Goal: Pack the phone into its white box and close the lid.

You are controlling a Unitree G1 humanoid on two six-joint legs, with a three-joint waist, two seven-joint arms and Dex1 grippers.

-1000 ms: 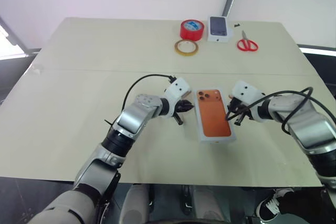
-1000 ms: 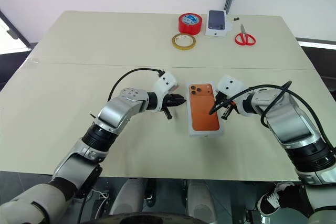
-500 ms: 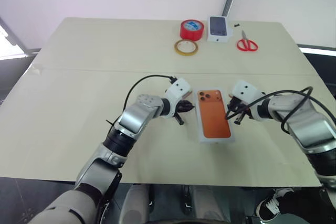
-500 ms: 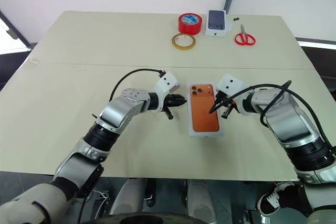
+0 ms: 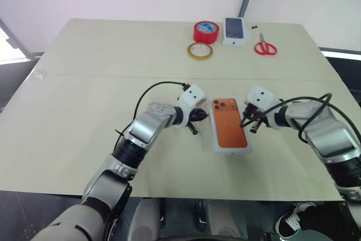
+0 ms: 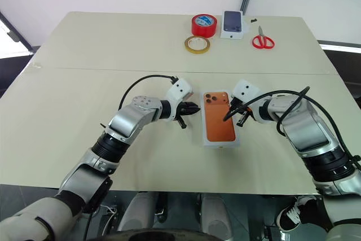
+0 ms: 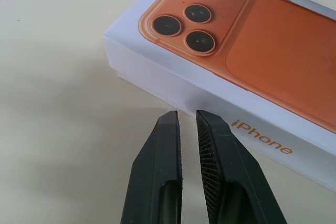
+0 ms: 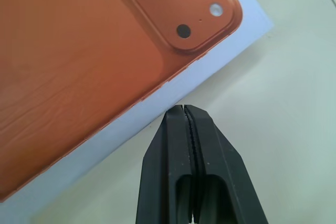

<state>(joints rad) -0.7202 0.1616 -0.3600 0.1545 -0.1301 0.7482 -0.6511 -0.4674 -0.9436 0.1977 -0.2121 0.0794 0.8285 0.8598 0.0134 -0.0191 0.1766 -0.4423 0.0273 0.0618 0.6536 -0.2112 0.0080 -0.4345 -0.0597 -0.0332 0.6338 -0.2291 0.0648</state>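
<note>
The white box (image 5: 229, 130) lies flat on the table between my two grippers. Its lid is on, with an orange phone picture and dark lenses (image 7: 186, 27) on top and "iPhone" on its side wall. The phone itself is hidden. My left gripper (image 5: 206, 115) points at the box's left side near the lens corner, a short way off. Its fingers (image 7: 163, 145) stand almost together with a thin gap and nothing between them. On the opposite side, my right gripper (image 5: 243, 123) is shut and empty, its tip (image 8: 184, 108) at the lid's right edge.
At the far edge of the table (image 5: 84, 111) stand a red tape roll (image 5: 206, 31), a yellowish tape ring (image 5: 200, 51), a smaller white box with a dark phone picture (image 5: 236, 30) and red scissors (image 5: 265, 46). Black cables loop over both wrists.
</note>
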